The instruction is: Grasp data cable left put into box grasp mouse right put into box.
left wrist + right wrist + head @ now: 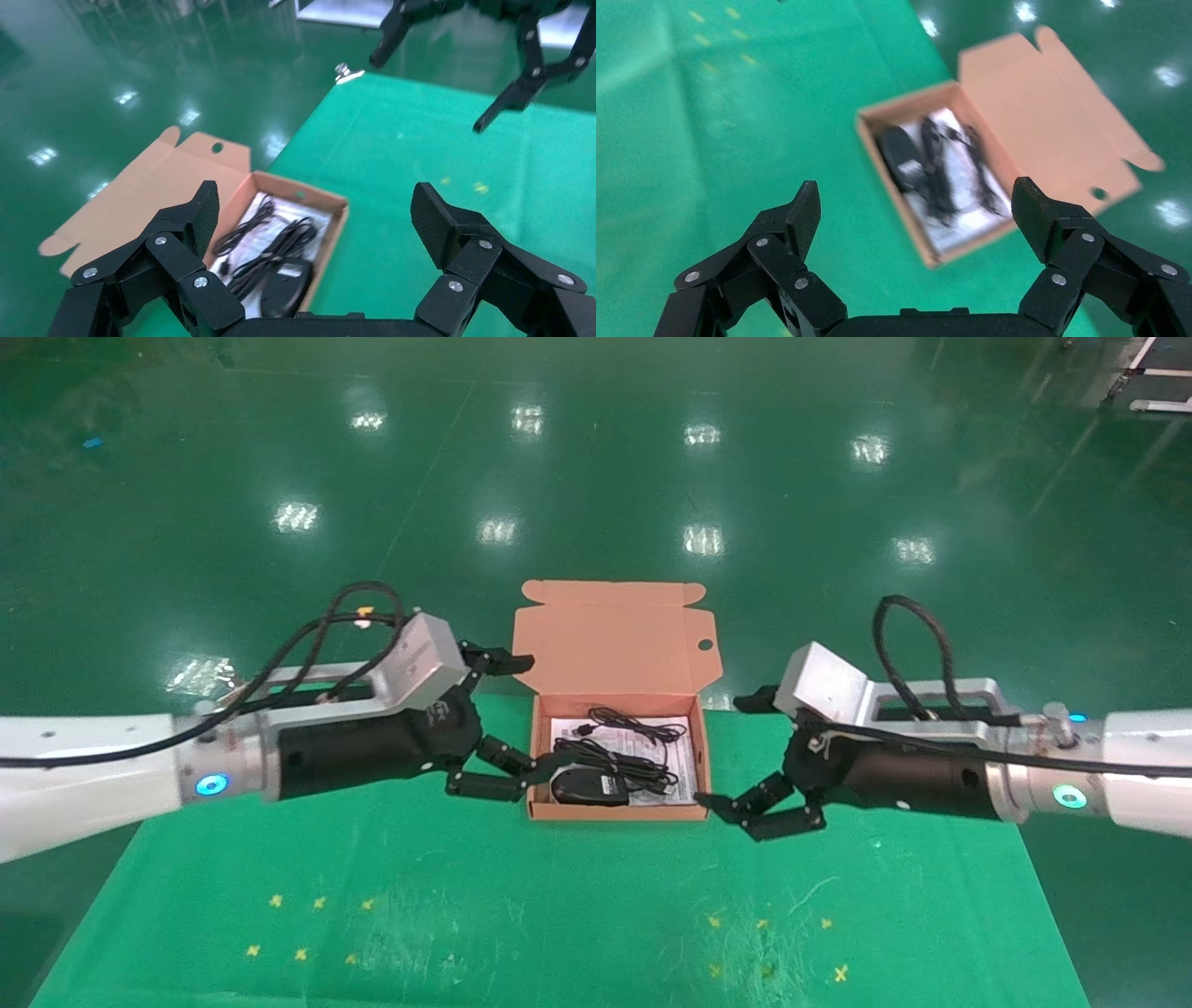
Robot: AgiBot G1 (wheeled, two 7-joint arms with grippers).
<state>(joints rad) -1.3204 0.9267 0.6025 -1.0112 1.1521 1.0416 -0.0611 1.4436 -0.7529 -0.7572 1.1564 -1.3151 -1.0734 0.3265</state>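
The orange-brown box (615,812) stands open at the table's far middle, its lid (619,640) laid back. The black mouse (589,788) lies in its near part, white label up, with its cord bundled beside it. The data cable (637,723) lies looped farther back on white paper. My left gripper (535,714) is open and empty high above the box's left side. My right gripper (722,747) is open and empty just right of the box. The left wrist view shows the box (334,210), mouse (284,284) and cable (246,225); the right wrist view shows the box (1046,112), mouse (898,154) and cable (979,168).
The table wears a green cloth (559,915) with yellow cross marks (307,924) near the front on both sides. The box sits at the cloth's far edge, with its lid hanging past it. Shiny green floor lies beyond. The right gripper (432,88) shows far off in the left wrist view.
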